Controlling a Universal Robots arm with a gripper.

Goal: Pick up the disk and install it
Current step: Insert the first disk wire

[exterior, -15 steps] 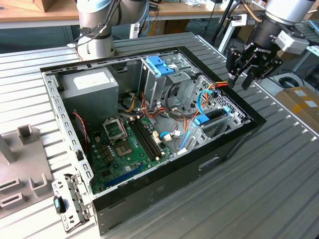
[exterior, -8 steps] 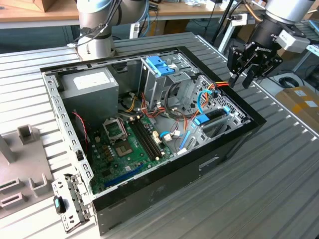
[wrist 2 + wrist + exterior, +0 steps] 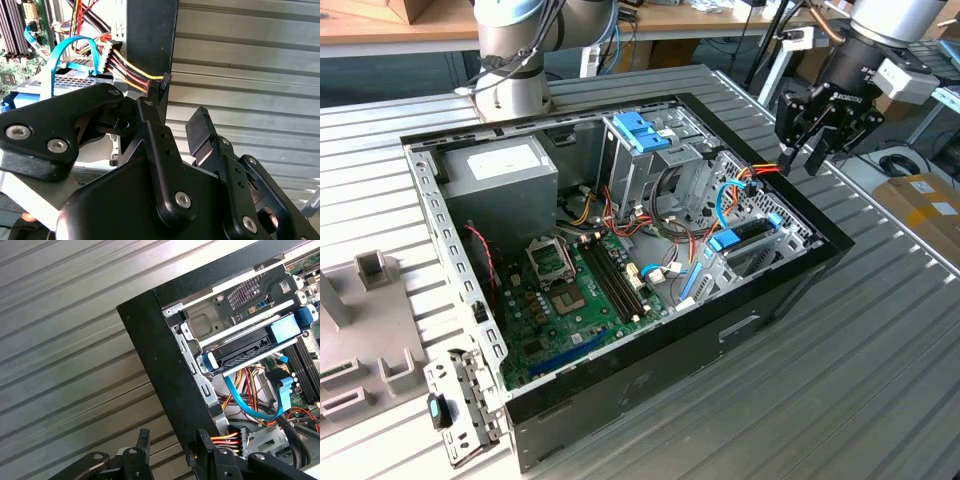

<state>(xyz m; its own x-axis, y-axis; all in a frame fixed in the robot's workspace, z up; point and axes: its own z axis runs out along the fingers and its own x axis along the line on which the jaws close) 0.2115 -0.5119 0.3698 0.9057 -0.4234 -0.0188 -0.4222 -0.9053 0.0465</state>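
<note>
The disk (image 3: 748,236), dark with blue plastic rails, lies flat in a bay inside the open black computer case (image 3: 650,375), at the exterior view's right end of the case. The first wrist view has the disk (image 3: 246,351) slotted between metal bay walls, a blue cable curling below it. My gripper (image 3: 804,152) hangs open above the case's wall beside that bay, holding nothing. In the first wrist view the gripper (image 3: 171,444) has a fingertip on either side of the black wall's line. The second wrist view shows the gripper (image 3: 175,122) with its black fingers (image 3: 201,131) spread apart.
Inside the case are a grey power-supply box (image 3: 500,170), a metal drive cage with a blue handle (image 3: 642,132), the green motherboard (image 3: 570,300) and loose wire bundles (image 3: 765,172). Grey fixtures (image 3: 360,340) and a metal bracket (image 3: 460,410) lie on the ribbed table (image 3: 880,350).
</note>
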